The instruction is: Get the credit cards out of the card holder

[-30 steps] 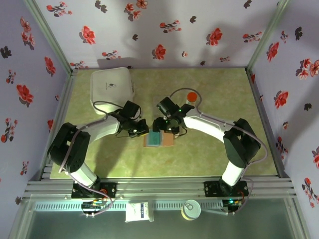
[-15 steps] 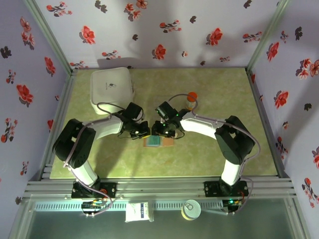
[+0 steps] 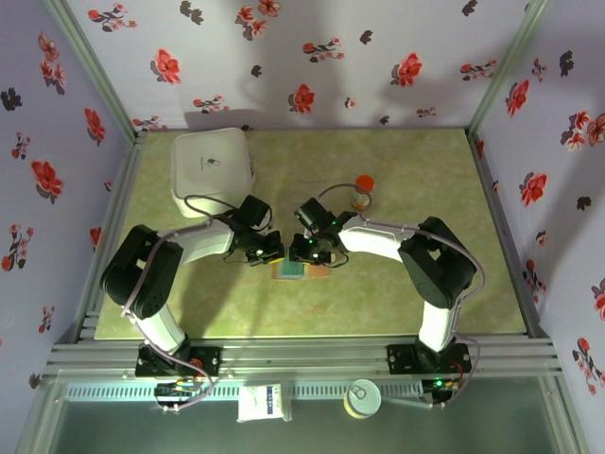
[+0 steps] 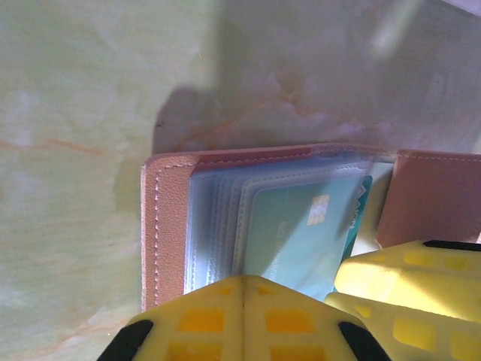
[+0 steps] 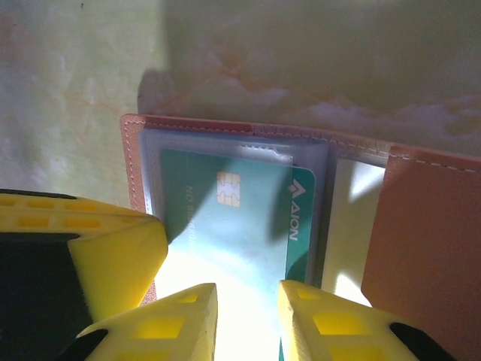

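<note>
Our left gripper [image 4: 242, 304], fingers together, pins the open holder [image 4: 169, 226] at the near centre; our right gripper [image 5: 244, 292] stands slightly apart over the teal card [image 5: 225, 218]. If we pinch the sleeve [image 5: 195, 143] too, the card may jam or the holder may lift.

Seen from above, the left arm [image 3: 184, 244] comes up from its base at 7 o'clock, bends at the elbow and reaches toward 3 o'clock. It ends in the left gripper [image 3: 268, 250] near the middle of the view. Its yellow fingers [image 4: 188, 320] are pressed together with no gap. The right arm [image 3: 383, 236] mirrors it from 5 o'clock and stretches toward 9 o'clock. The right gripper [image 3: 304, 252] sits just beside the left one, both wrists low. Its own fingers [image 5: 180, 320] stand slightly apart, with a narrow gap between them.
</note>
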Robot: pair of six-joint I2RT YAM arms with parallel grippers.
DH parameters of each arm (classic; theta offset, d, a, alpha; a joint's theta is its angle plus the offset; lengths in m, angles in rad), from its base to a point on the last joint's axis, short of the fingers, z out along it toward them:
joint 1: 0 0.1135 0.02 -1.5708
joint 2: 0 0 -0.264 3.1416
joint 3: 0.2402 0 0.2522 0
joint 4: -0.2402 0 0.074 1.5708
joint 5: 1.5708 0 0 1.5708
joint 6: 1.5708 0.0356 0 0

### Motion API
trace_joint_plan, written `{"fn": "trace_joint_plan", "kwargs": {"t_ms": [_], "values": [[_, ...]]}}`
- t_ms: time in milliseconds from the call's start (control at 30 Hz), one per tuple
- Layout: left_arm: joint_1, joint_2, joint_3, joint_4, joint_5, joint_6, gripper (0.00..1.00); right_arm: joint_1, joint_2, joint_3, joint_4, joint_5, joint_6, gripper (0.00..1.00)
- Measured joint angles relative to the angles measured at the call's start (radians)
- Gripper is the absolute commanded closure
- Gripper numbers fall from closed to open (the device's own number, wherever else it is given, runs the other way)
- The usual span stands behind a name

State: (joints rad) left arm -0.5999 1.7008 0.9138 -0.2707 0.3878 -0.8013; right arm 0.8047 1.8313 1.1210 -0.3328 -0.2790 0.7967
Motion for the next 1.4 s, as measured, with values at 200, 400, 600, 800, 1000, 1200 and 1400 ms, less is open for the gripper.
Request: {"fn": "trace_joint_plan", "kwargs": {"t_ms": [200, 400, 600, 800, 1000, 1200, 1400], "values": [[0.000, 0.000, 0.000, 0.000, -0.003, 0.000, 0.95, 0.000, 0.000, -0.004, -0.001, 0.005, 0.000, 0.71], [0.000, 0.000, 0.000, -0.002, -0.003, 0.000, 0.95, 0.000, -0.005, -0.004, -0.005, 0.009, 0.000, 0.71], [0.000, -0.011, 0.000, -0.031, -0.012, 0.000, 0.94, 0.000, -0.023, -0.004, -0.031, 0.018, -0.003, 0.70], [0.000, -0.031, 0.003, -0.060, -0.015, 0.000, 0.94, 0.000, -0.037, -0.004, -0.053, 0.029, -0.003, 0.70], [-0.007, -0.038, 0.026, -0.063, -0.013, 0.000, 0.94, -0.002, -0.079, -0.041, -0.017, 0.024, -0.003, 0.71], [-0.036, -0.037, 0.032, -0.060, -0.013, 0.000, 0.94, -0.018, -0.089, -0.109, 0.078, -0.007, 0.001, 0.72], [-0.042, -0.016, 0.032, -0.051, -0.013, 0.000, 0.95, -0.031, -0.089, -0.159, 0.158, -0.032, 0.016, 0.74]]}}
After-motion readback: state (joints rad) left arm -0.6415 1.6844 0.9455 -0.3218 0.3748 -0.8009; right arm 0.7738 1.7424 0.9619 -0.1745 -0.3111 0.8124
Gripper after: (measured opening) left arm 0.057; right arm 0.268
